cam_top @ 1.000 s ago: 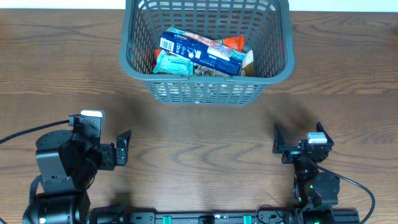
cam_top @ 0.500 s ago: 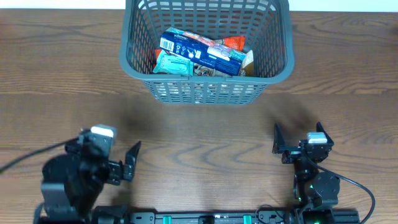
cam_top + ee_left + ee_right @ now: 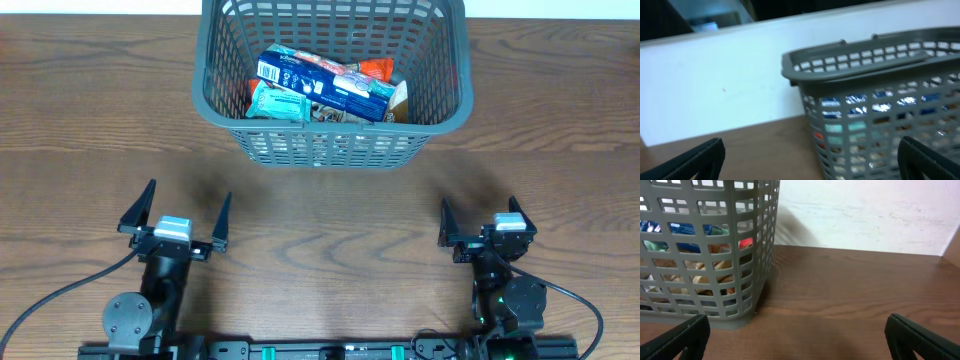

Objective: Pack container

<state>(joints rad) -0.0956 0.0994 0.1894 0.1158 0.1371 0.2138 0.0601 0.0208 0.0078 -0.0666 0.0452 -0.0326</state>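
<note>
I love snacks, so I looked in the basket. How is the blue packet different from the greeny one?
The blue packet is longer than the teal packet. The blue packet lies slanted across the middle, on top of the pile, while the teal packet sits toward the left and is partly tucked under it. The blue packet is dark blue with white print, while the teal packet is a pale green-blue. Both lie inside the container.

- The container (image 3: 320,148) is moulded plastic, grey-blue and matt, with a faint sheen along its rim.
- The snack packets (image 3: 330,85) are glossy printed film, crinkled.
- The tabletop (image 3: 320,230) is dark brown wood grain, smooth, with a low sheen.
- The left pincer (image 3: 189,190) and right pincer (image 3: 478,208) have matt black fingers, plastic by their look.
- The wall (image 3: 865,215) is white, matt and faintly scuffed.
</note>
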